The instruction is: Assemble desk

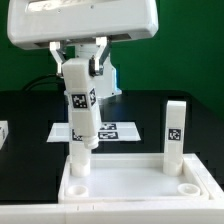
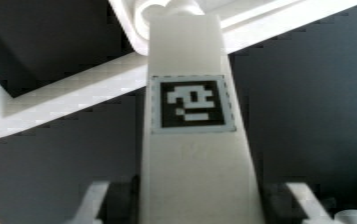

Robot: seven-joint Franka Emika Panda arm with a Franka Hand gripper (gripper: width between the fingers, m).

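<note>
In the exterior view, the gripper (image 1: 79, 66) hangs from the big white arm above the black table (image 1: 30, 115), its jaws closed at a middling width on the upper end of a white desk leg (image 1: 80, 115). This leg leans a little, and its square tag (image 1: 79, 101) faces the camera. Its lower end hangs in the air above the rimmed panel; behind it, a second leg stands upright at the far corner on the exterior view's left. A third leg (image 1: 175, 130) stands upright at the far corner on the exterior view's right. The marker board (image 1: 112, 129) lies flat behind the panel. In the wrist view, the held leg (image 2: 196, 150) runs away from the camera with its tag (image 2: 193, 105) plain to see. The fingers (image 2: 100, 198) flank it on both sides, and the panel's rim (image 2: 33, 112) shows beyond over the dark table (image 2: 50, 40).
</note>
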